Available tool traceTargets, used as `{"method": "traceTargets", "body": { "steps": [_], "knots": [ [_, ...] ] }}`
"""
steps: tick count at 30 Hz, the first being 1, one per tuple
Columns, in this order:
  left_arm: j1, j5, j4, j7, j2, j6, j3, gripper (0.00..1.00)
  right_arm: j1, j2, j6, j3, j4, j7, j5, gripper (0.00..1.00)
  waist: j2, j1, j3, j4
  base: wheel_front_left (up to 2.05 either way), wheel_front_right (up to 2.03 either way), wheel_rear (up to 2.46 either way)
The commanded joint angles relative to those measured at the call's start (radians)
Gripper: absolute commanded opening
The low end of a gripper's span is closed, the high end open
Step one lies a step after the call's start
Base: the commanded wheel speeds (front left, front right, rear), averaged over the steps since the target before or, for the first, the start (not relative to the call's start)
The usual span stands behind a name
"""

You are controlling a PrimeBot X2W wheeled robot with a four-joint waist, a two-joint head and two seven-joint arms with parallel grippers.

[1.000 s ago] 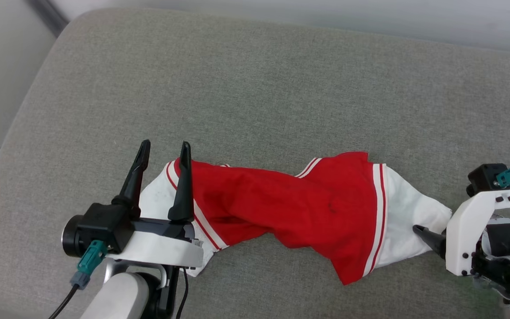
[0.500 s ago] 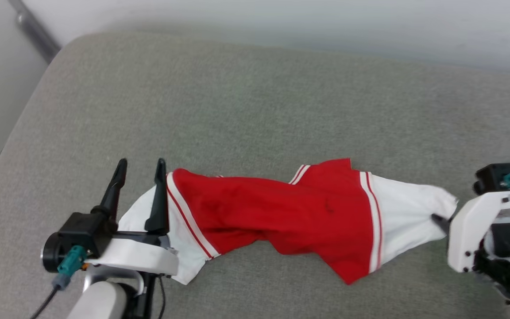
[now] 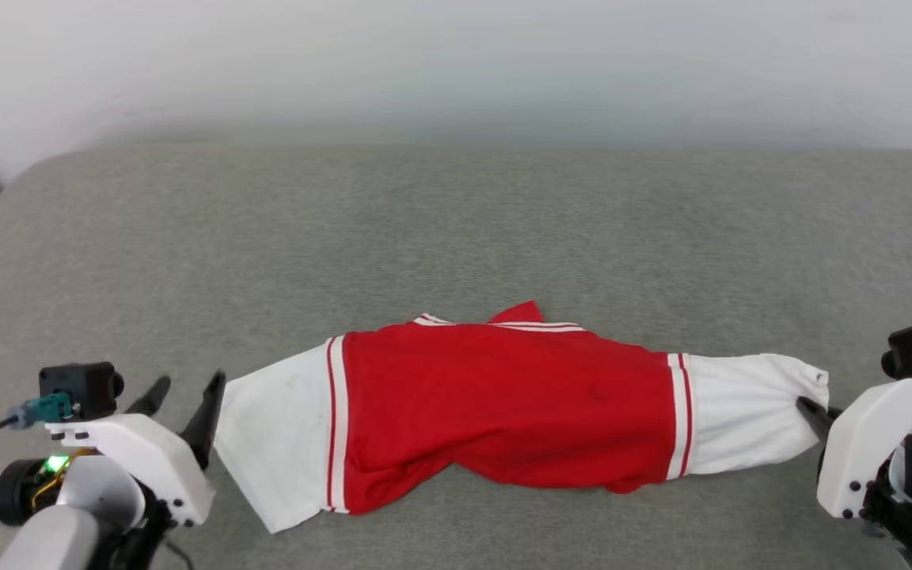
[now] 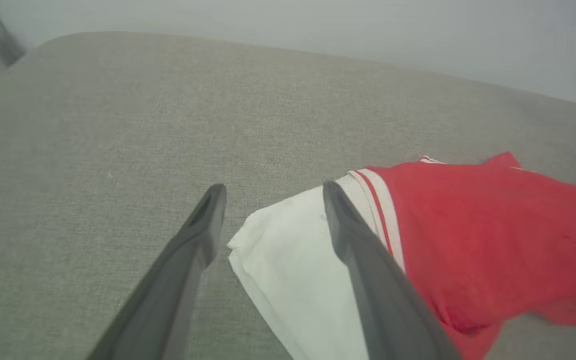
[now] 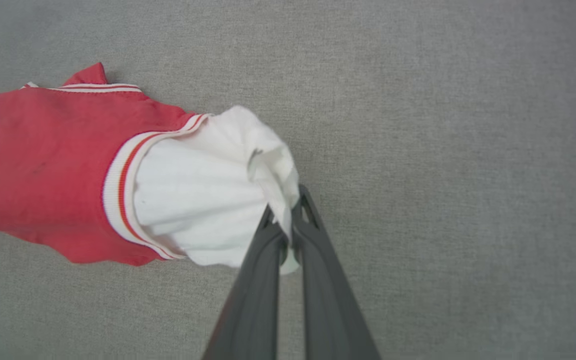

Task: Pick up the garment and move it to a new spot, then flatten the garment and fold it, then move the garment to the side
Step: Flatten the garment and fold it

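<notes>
Across the near half of the grey cushion (image 3: 456, 222), the garment (image 3: 503, 396) is lying stretched left to right, red body rumpled, a white sleeve at each end. Right gripper (image 5: 288, 207) is pinching the right sleeve's cuff, fingers pressed together. Left gripper (image 4: 273, 192) is hanging spread at the left sleeve (gripping nothing). Judgement: flattening step is running; the next move is calling for the left fingers to close on that sleeve corner.

High head, close wrists — shared garment (image 3: 503, 404)
</notes>
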Motion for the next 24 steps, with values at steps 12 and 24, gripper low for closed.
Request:
{"method": "traceTargets", "body": {
  "steps": [12, 24],
  "knots": [
    [-0.107, -0.14, 0.183, 0.404, 0.106, -0.081, -0.047, 1.0, -0.009, 0.052, -0.001, 0.028, -0.008, -0.029, 0.025, 0.0, 0.0, 0.0, 0.106, -0.136, 0.0, 0.0, 0.0],
    [-0.139, -0.185, 0.344, 0.565, 0.025, -0.114, -0.137, 0.0, -0.035, 0.046, -0.001, 0.052, 0.037, -0.062, 0.036, 0.0, 0.0, 0.0, 0.126, -0.163, 0.0, 0.0, 0.0]
  ]
}}
